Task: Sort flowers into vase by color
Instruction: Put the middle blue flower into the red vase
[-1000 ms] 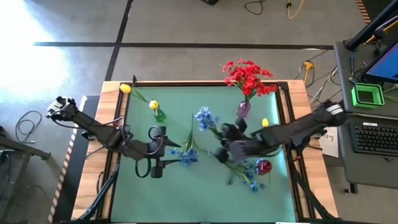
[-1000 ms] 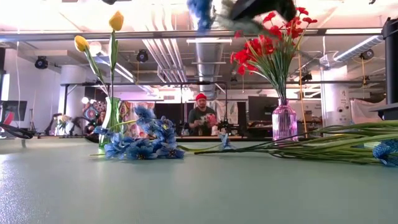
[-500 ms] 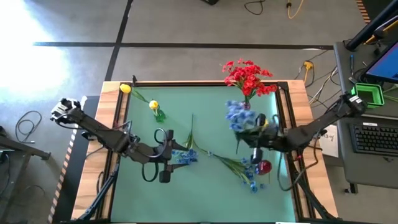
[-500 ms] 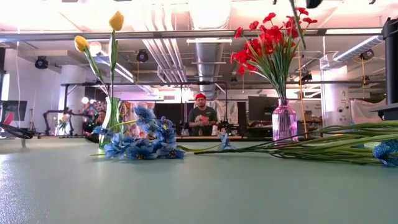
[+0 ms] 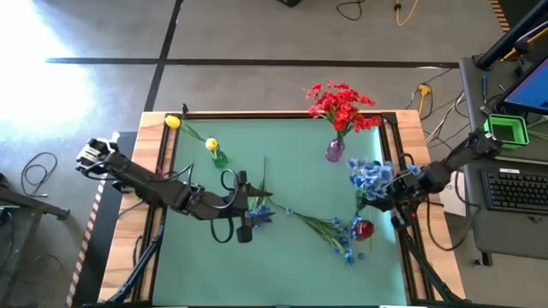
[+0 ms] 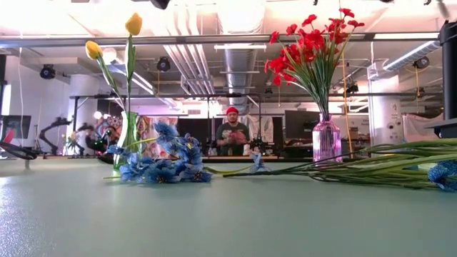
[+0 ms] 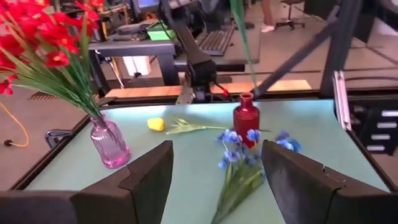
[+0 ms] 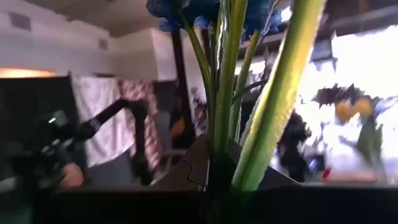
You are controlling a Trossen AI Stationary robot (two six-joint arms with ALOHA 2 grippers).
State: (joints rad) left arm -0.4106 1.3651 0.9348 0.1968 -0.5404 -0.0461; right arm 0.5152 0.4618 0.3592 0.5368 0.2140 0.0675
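One blue flower sprig [image 5: 366, 174] clamped upright in right pincer [image 5: 387, 190]; left pincer [image 5: 242, 205] wide.

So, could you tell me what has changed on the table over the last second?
The right gripper, shut on a blue flower stem, carried it from mid-table toward the right edge, above the red vase. The left gripper, open, slid right to the blue flowers lying mid-table. The vases with red flowers and yellow flowers stayed put.
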